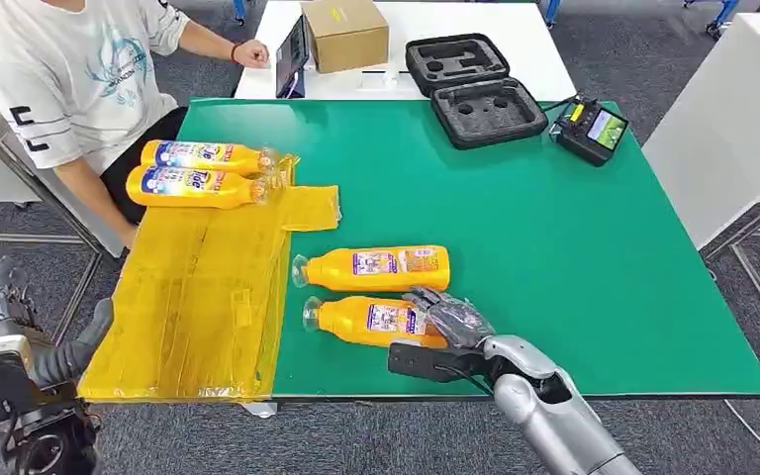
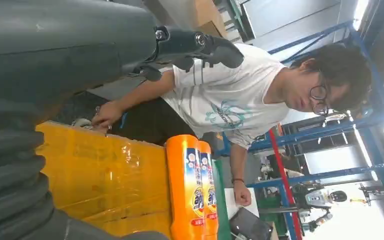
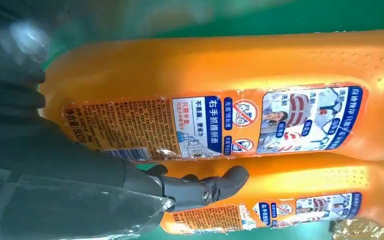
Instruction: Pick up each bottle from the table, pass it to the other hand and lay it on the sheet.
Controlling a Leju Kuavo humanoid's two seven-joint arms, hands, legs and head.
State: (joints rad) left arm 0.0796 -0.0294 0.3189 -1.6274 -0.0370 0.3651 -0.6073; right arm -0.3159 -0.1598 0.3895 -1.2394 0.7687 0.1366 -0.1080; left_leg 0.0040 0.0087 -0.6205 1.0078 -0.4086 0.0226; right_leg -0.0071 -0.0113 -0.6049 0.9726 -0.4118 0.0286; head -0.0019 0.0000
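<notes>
Two orange bottles already lie side by side on the yellow sheet [image 1: 198,297] at its far end, while two more lie on the green surface [image 1: 515,247] just beside the sheet. The right hand [image 1: 450,319] rests on the nearer bottle [image 1: 371,321], fingers draped over its base end, not visibly clamped. The left hand [image 2: 200,47] hangs beside the surface, fingers apart, holding nothing.
</notes>
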